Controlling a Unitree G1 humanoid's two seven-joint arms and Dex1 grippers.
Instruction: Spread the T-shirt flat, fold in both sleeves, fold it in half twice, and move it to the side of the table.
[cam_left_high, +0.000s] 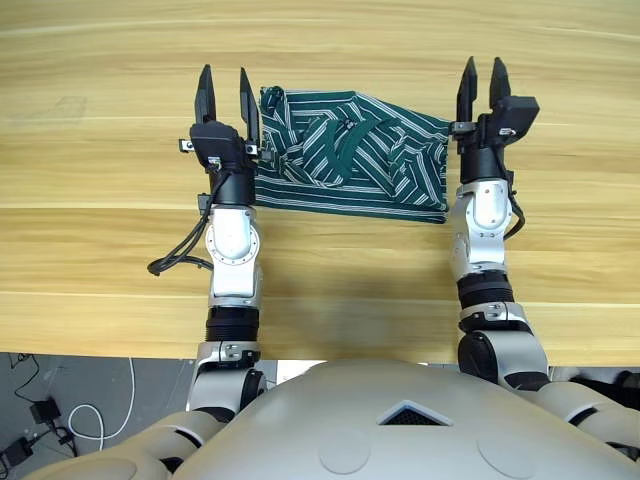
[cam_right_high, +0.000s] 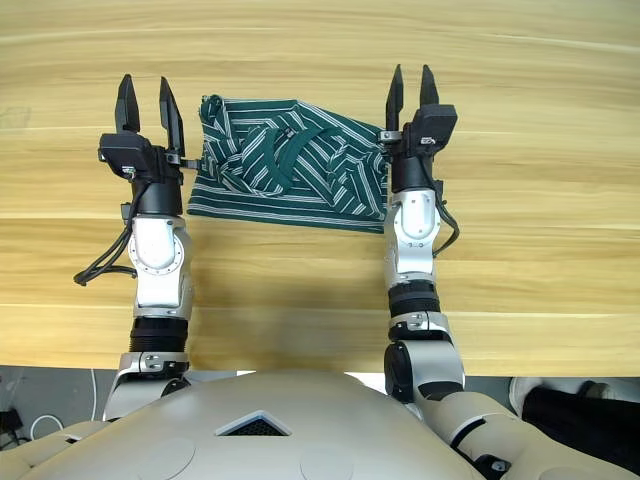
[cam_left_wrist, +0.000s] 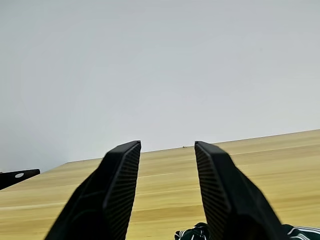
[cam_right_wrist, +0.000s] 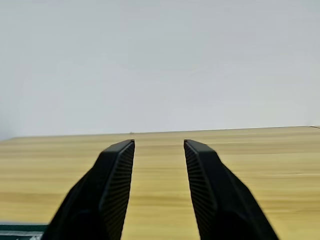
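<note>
A dark green T-shirt with white stripes (cam_left_high: 350, 155) lies crumpled and roughly bunched on the wooden table (cam_left_high: 100, 150), between my two arms. My left gripper (cam_left_high: 223, 85) stands open just left of the shirt's left edge, nothing between its fingers. My right gripper (cam_left_high: 482, 78) is open just right of the shirt's right edge, also holding nothing. In the left wrist view a bit of the shirt (cam_left_wrist: 192, 233) shows below the open left gripper (cam_left_wrist: 167, 150). The right wrist view has the open right gripper (cam_right_wrist: 159, 145) over bare wood.
The table's near edge (cam_left_high: 100, 352) runs in front of me, with cables and a power adapter (cam_left_high: 45, 410) on the floor below. Bare wood extends far beyond, left and right of the shirt. A pale wall rises behind the table.
</note>
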